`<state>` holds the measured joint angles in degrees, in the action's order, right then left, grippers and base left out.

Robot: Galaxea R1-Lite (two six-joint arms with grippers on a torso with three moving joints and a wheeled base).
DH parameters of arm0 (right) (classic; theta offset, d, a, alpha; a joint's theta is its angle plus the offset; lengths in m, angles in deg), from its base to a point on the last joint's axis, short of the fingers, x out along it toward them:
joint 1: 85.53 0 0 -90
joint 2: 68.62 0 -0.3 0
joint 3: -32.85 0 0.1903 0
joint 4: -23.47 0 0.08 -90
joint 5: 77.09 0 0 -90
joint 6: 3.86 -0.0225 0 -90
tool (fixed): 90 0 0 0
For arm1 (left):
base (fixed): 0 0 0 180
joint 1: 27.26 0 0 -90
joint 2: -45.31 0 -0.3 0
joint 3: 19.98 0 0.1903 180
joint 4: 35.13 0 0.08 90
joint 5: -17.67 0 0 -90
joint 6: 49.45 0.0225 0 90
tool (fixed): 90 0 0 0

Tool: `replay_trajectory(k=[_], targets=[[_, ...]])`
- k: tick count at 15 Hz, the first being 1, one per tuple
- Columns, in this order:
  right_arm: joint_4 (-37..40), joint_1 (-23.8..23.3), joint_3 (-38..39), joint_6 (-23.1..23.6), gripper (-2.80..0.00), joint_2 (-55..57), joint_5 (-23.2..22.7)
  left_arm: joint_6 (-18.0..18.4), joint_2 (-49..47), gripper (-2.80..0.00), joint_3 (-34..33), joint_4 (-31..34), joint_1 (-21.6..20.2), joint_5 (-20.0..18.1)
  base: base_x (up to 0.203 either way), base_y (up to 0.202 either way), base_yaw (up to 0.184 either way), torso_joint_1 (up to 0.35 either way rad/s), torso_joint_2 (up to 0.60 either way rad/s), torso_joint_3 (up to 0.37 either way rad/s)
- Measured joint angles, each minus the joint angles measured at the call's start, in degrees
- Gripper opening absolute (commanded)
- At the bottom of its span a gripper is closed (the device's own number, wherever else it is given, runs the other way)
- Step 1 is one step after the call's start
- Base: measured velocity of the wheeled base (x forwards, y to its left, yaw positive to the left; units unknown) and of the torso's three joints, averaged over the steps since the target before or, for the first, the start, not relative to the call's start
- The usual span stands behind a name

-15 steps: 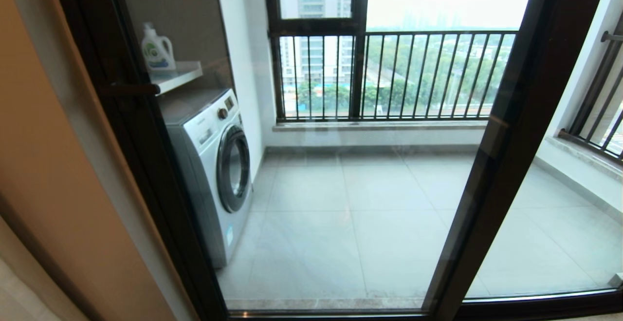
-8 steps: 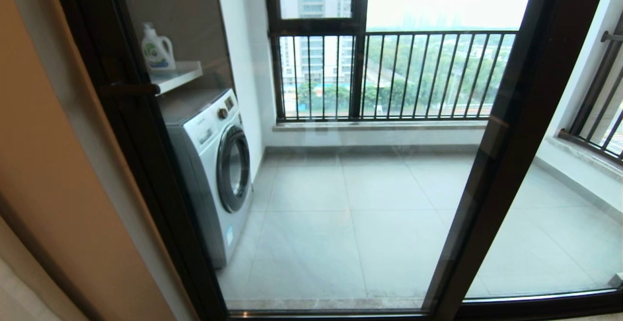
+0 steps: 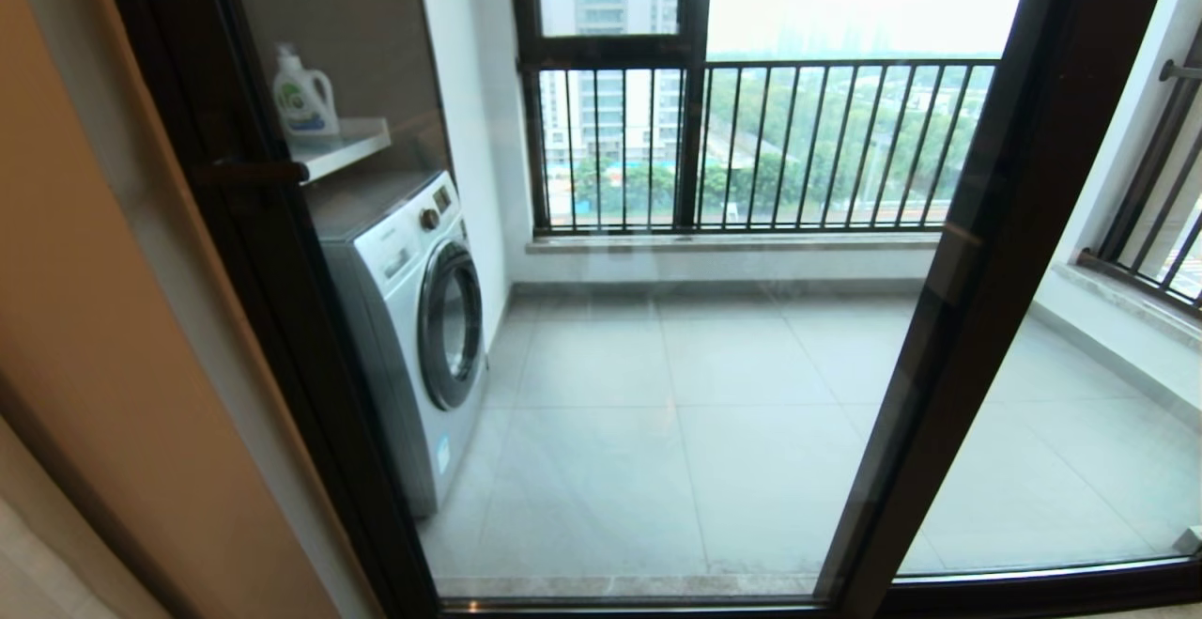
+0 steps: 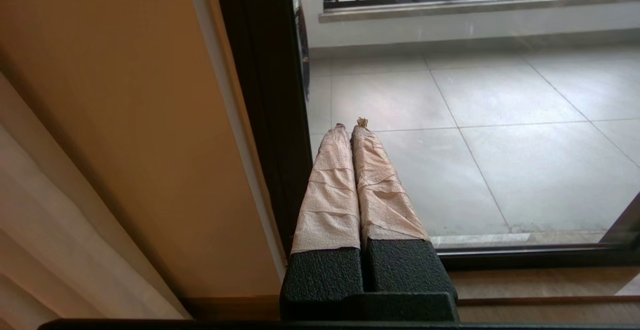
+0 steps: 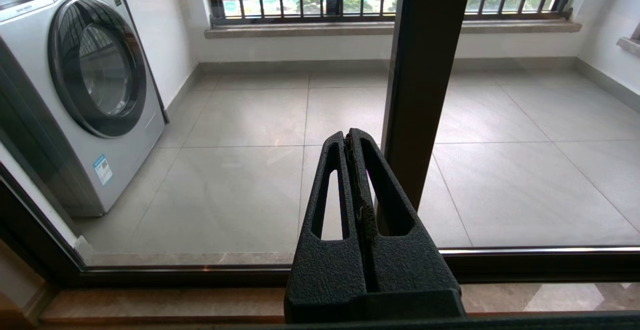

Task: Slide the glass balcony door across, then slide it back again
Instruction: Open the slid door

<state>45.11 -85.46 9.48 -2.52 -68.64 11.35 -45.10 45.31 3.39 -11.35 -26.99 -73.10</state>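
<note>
The glass balcony door (image 3: 657, 384) fills the middle of the head view, a clear pane in a dark frame. Its left upright (image 3: 282, 318) stands against the wall and carries a dark handle (image 3: 249, 171). Its right upright (image 3: 977, 300) meets the second glass panel (image 3: 1080, 450). Neither gripper shows in the head view. In the left wrist view my left gripper (image 4: 350, 125), its fingers wrapped in tan tape, is shut on nothing, low beside the left upright (image 4: 265, 119). In the right wrist view my right gripper (image 5: 348, 134) is shut and empty, low in front of the middle upright (image 5: 420, 94).
Behind the glass a washing machine (image 3: 413, 318) stands at the left under a shelf (image 3: 347, 145) with a detergent bottle (image 3: 302, 98). A dark window with railing bars (image 3: 751, 140) closes the tiled balcony. A beige wall (image 3: 84, 318) and a curtain (image 4: 50, 220) lie to the left.
</note>
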Motion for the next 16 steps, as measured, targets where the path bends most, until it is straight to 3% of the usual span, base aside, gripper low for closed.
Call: replay_trajectory(k=[4, 10, 13, 16], targets=[[0.0, 0.0, 0.0, 0.0, -2.8, 0.0, 0.0, -4.6, 0.0, -2.8, 0.0, -0.2, 0.0, 0.8, 0.0, 0.0, 0.0, 0.0, 0.0, 0.0], [0.0, 0.0, 0.0, 0.0, -2.8, 0.0, 0.0, -3.3, -0.1, -2.8, 1.4, 0.3, 0.0, 0.2, 0.0, 0.0, 0.0, 0.0, 0.0, 0.0], [0.0, 0.0, 0.0, 0.0, -2.8, 0.0, 0.0, -4.1, -4.8, -2.8, 10.3, 0.4, 0.0, -2.1, 0.0, 0.0, 0.0, 0.0, 0.0, 0.0], [0.0, 0.0, 0.0, 0.0, -2.8, 0.0, 0.0, -6.2, -17.0, -2.8, 21.2, -3.3, 0.1, -3.8, 0.0, 0.0, 0.0, 0.0, 0.0, 0.0]])
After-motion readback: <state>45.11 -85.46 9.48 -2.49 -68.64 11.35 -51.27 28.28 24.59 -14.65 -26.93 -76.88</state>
